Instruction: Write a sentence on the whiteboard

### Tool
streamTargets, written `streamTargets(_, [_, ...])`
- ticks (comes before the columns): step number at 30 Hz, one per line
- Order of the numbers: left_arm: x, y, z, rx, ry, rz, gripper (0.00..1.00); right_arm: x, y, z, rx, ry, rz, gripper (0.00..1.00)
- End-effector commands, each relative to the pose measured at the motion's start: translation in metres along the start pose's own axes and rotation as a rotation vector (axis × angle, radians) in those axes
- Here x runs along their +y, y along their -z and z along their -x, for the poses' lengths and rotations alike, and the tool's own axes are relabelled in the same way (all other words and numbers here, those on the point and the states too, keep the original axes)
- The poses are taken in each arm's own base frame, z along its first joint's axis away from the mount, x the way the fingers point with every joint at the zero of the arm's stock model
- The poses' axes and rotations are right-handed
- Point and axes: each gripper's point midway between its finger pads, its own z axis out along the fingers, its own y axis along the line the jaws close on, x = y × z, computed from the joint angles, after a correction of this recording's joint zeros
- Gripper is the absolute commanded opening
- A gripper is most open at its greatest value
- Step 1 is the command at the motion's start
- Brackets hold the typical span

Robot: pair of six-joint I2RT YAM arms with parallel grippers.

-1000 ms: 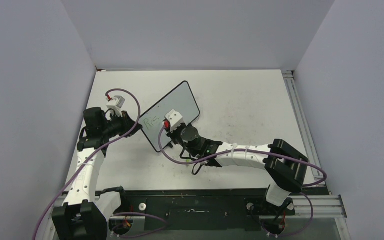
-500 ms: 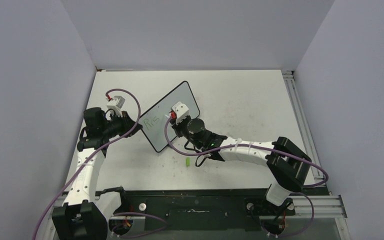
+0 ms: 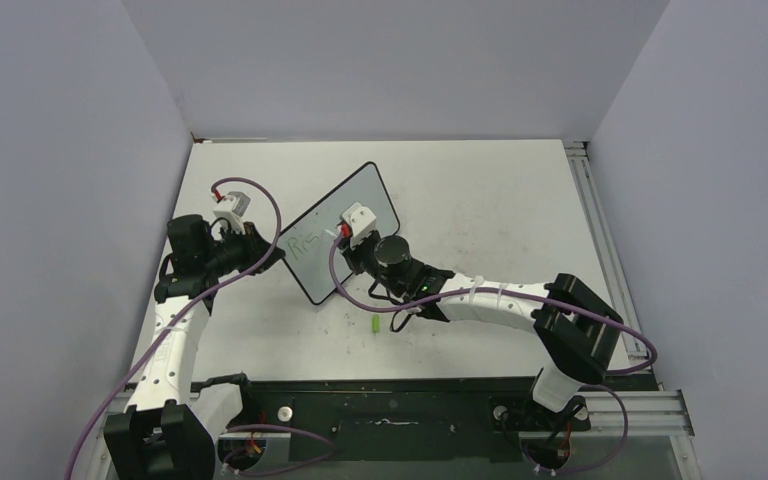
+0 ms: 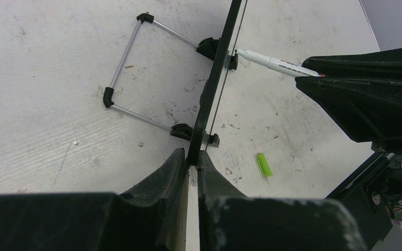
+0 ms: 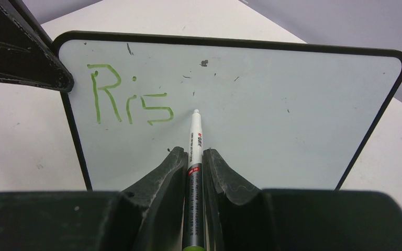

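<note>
The whiteboard [image 3: 357, 193] stands tilted on the table, its white face [image 5: 282, 99] toward my right wrist camera. The sentence [image 5: 128, 102] reads "Ris" in green at the board's upper left, also visible as small green lettering [image 3: 303, 241] from above. My right gripper [image 5: 193, 152] is shut on a white and grey marker [image 5: 195, 137], whose tip sits at the board face just right of the "s". My left gripper [image 4: 192, 157] is shut on the whiteboard's black edge [image 4: 221, 57], seen edge-on. The marker [image 4: 272, 63] reaches the board from the right.
A green marker cap [image 3: 376, 325] lies on the table near the right forearm, and the cap [image 4: 262, 164] also shows in the left wrist view. The board's wire stand [image 4: 131, 68] props it from behind. Grey walls enclose the table; a rail [image 3: 600, 230] runs along the right edge.
My right gripper with the marker has shifted up and right along the board, uncovering the green cap on the table. The left gripper and board have stayed put.
</note>
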Motion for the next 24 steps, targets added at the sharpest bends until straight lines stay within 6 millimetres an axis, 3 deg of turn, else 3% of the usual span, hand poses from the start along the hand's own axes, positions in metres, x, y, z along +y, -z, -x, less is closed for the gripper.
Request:
streamTargets(1, [-0.01, 0.006, 0.027, -0.068, -0.056, -0.018, 0.0, 0.008, -0.004, 0.044, -0.12, -0.038, 0.03, 0.05])
streamTargets(24, [-0.01, 0.006, 0.027, -0.067, -0.054, -0.019, 0.0, 0.013, -0.014, 0.029, -0.073, -0.028, 0.027, 0.05])
